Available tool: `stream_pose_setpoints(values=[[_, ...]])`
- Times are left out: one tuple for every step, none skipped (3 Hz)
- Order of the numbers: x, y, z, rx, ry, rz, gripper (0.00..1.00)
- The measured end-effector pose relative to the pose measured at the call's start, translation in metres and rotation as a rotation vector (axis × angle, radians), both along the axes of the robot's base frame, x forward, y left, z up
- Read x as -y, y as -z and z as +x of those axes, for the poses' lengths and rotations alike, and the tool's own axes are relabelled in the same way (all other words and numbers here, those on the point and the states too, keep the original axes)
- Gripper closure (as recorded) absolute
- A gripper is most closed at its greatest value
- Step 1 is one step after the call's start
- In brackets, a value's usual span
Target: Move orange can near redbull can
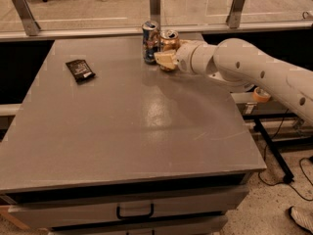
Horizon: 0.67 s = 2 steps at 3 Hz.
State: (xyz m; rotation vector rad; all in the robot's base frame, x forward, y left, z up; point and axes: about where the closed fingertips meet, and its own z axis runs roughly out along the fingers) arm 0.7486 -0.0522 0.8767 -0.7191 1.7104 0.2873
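the orange can [169,37] is seen upright at the far edge of the table [122,131], toward twelve o'clock and a little right of the middle. only its silver top with the pull tab and the upper part of its copper side are shown; the lower part is hidden behind the gripper [166,62]. the redbull can [149,42] is stood upright just beside it, at its nine o'clock. very little gap is left between the two, and whether they touch cannot be told.

the gripper is placed at the six o'clock side of the orange can. its tan fingers [163,58] are opened wide in front of the can's lower body, so the can is not pinched between them. the white arm [244,65] is brought in from three o'clock, across the table's right edge, with its thick rounded links rising toward the right border of the view.

a black packet [80,69] is laid flat on the grey top toward ten o'clock, well apart from both cans. a dull sheen is shown on the table surface near its middle. a drawer with a black handle [135,212] is set below the near edge, at six o'clock. a glass barrier with metal posts [236,6] is stood beyond the far edge. black cables [281,173] and the tip of a shoe [301,218] are seen on the speckled floor at about four o'clock.
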Motion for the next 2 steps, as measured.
stream_pose_setpoints(values=[[0.002, 0.002, 0.000, -0.012, 0.017, 0.001, 0.00], [0.007, -0.001, -0.011, -0.031, 0.034, 0.002, 0.00]])
